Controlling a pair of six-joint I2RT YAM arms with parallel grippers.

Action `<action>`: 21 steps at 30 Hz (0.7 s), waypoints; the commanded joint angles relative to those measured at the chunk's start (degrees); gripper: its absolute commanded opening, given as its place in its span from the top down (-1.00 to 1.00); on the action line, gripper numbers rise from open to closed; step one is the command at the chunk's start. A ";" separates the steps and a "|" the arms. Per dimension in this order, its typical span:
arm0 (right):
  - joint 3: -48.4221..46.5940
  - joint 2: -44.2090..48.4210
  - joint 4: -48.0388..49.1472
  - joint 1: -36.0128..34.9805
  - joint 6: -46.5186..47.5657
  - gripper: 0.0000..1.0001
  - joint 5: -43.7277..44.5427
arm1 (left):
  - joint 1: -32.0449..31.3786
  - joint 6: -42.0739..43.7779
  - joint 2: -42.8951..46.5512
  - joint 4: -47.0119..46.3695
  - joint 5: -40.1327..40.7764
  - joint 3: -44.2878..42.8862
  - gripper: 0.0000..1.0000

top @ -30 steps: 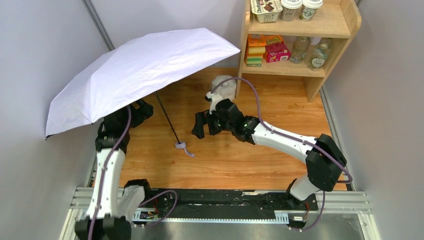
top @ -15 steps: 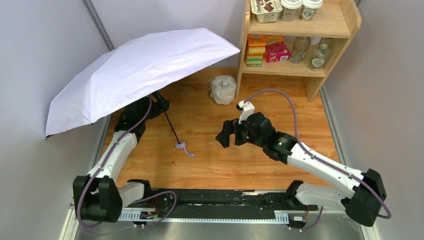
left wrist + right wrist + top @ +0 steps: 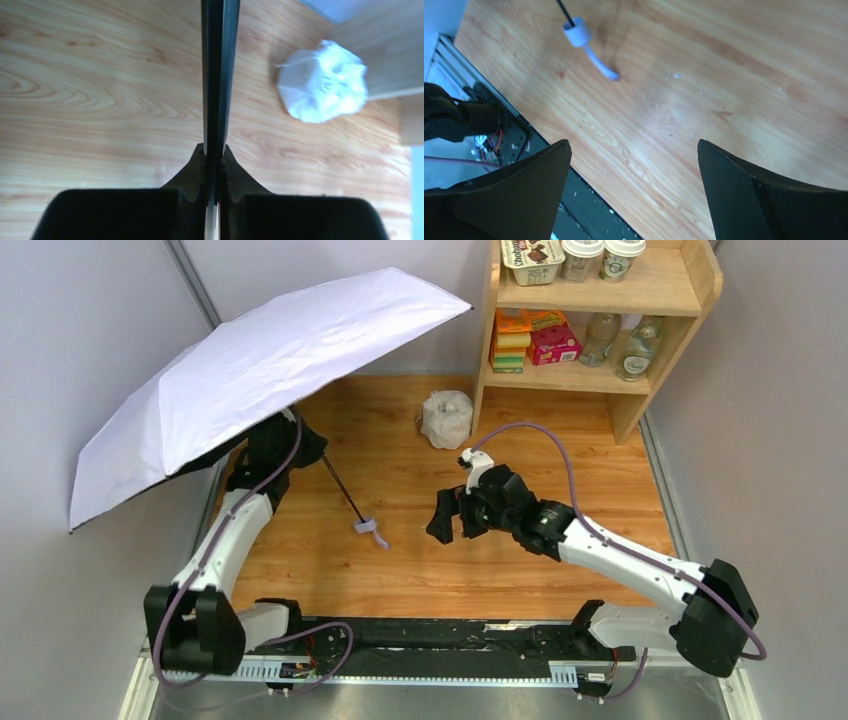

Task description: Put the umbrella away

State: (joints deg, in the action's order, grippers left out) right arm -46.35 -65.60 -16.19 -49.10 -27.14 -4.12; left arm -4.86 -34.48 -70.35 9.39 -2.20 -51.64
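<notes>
Pale wood tabletop (image 3: 420,580) hemmed by grey partition walls (image 3: 80,340), wooden shelf unit (image 3: 640,298) at the far right. Over on the far left, fully spread: umbrella (image 3: 260,360), lavender-white canopy (image 3: 300,335) tilted toward the left wall, black underside peeking out at its near edge. Running down and to the right from under it, thin black shaft (image 3: 340,490), ending in the small lavender handle (image 3: 364,527), wrist strap (image 3: 380,540) touching the wood near the middle.

Clamped tight on that shaft, high up by the canopy: left gripper (image 3: 213,150), pads (image 3: 190,170) pinching the metal from both sides in the wrist view. Splayed wide and holding nothing: right gripper (image 3: 452,520), hovering over bare wood just right of the handle, apart from it.

Looks light but awkward: big sail of thin fabric on springy ribs, likely to swing and tip round one narrow pinch point. Slick, thin metal on the shaft, so probably prone to twisting in the grip. Better purchase likely on the chunkier handle, or up under the canopy for collapsing it. Worth avoiding fabric and ribs: soft, bendable, easy to snag.

Beside the shelf unit, white plastic-wrapped lump (image 3: 446,418), not part of the job.

On the writing front: printed tub (image 3: 532,260) and lidded cups (image 3: 582,255) on the top shelf, orange and pink boxes (image 3: 553,343) and bottles (image 3: 636,348) below, lettering too small to read. No brand visible on umbrella or arms.
</notes>
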 commanded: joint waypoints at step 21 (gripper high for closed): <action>-17.10 -14.98 30.15 -7.93 -10.48 -0.78 -27.69 | -0.23 -16.41 35.79 -12.99 -42.64 4.62 1.00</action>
State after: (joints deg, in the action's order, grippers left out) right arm -59.72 -77.03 9.34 -54.87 -39.05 -24.97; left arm -4.91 -51.03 -37.69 -0.97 -41.52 -42.61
